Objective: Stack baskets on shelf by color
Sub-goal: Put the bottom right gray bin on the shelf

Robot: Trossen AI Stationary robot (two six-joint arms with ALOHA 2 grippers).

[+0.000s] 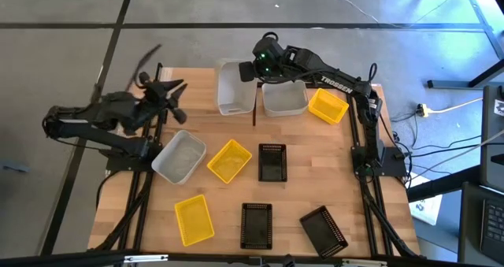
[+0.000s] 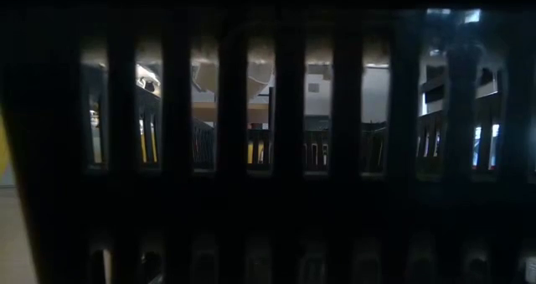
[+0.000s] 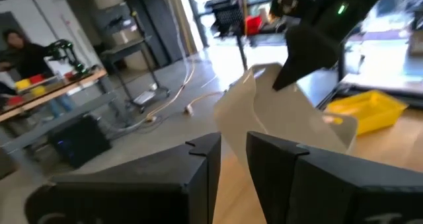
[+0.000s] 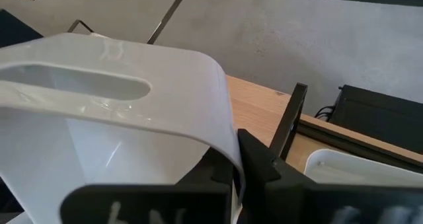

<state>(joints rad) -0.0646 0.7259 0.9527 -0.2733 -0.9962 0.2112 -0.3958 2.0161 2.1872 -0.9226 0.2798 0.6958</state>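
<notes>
Translucent white basket is held in the air at 12 o'clock above the counter, long axis running 12 to 6. High view: right hand is at its 3 o'clock rim, so the right arm is nearer; left hand hangs out at 9 o'clock, well apart. Count: three white, three yellow, three black. On the shelf: one white, one yellow at 1 o'clock; one white is in the right hand; the other six are loose on the counter.
Low view: blocked by a black basket's slats, nothing useful.
Left wrist view: left fingers spread, empty.
Right wrist view: right hand pressed together, pinching the white basket's wall; black upright divider just beside.
</notes>
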